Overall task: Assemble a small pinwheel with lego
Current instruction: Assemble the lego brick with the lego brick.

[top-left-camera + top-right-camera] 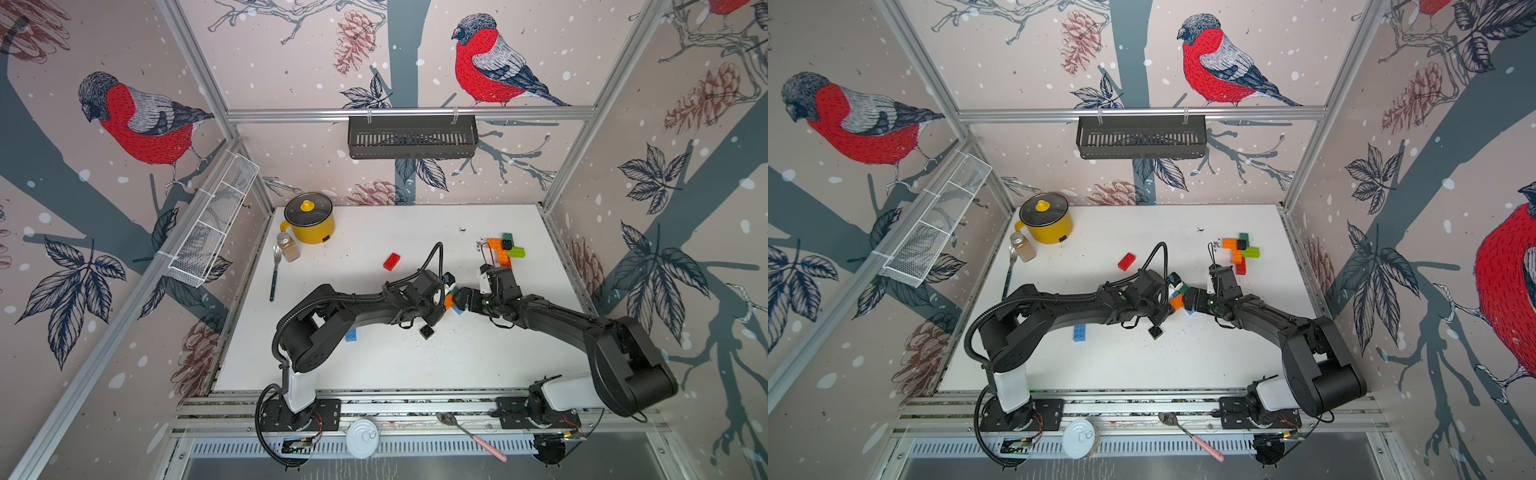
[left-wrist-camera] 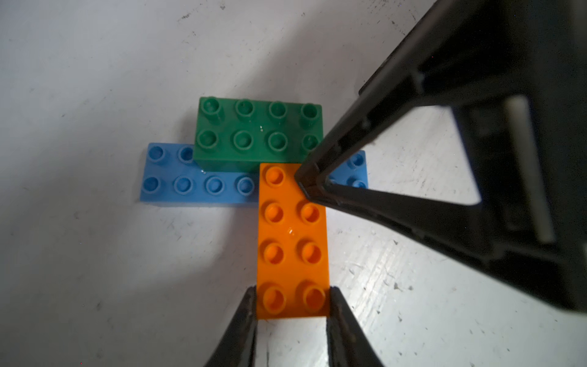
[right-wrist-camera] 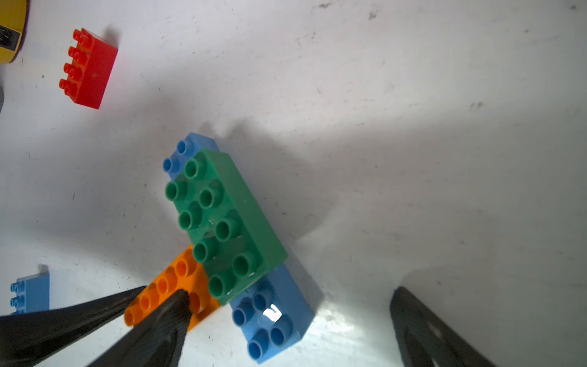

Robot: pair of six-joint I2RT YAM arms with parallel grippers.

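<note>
An orange brick sits with one end on a blue brick, butting against a dark green brick that is stacked on the same blue brick. My left gripper is shut on the orange brick's near end. My right gripper is open, straddling the blue brick, with one of its fingertips pressing down on the orange brick beside the green brick. In both top views the grippers meet at mid-table. Loose lego: a red brick, a blue brick, a black square.
A finished multicolour lego pinwheel lies at the back right. A yellow pot, spice jar and fork stand at the back left. A tin lid and a spoon rest on the front rail.
</note>
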